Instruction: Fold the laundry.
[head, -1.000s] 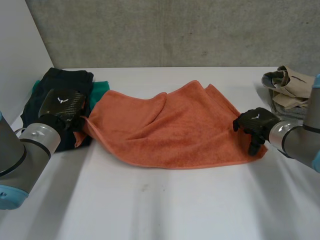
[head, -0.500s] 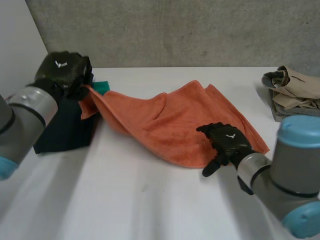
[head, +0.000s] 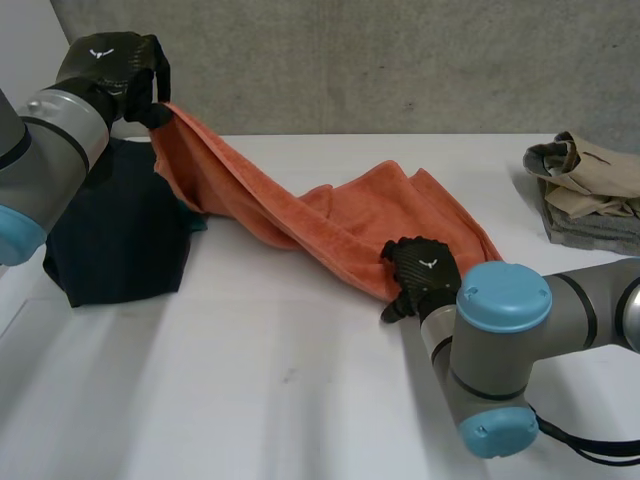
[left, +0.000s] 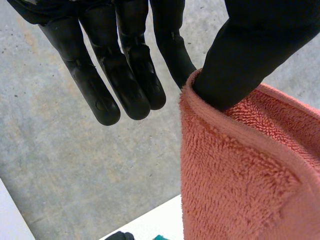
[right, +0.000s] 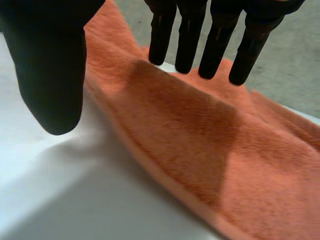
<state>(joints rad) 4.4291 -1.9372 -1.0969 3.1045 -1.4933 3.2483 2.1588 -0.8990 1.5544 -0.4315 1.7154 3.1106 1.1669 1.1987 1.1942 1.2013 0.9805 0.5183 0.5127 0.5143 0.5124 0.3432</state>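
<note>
left hand (head: 108, 62): clamped on a corner of the orange towel (head: 335, 228), which is pinched between thumb and one finger (other fingers straight); held in the air at 10 o'clock of the table (head: 280, 400)
right hand (head: 422, 272): released, fingers straight at the towel's near edge, 4 o'clock of the cloth's middle; thumb over bare table
orange towel: stretched as a sagging band from the raised corner down to the table; remainder bunched near centre
dark garment (head: 115, 235): at 9 o'clock, below the raised corner
beige and grey pile (head: 585, 185): at 3 o'clock, well apart from the towel
</note>
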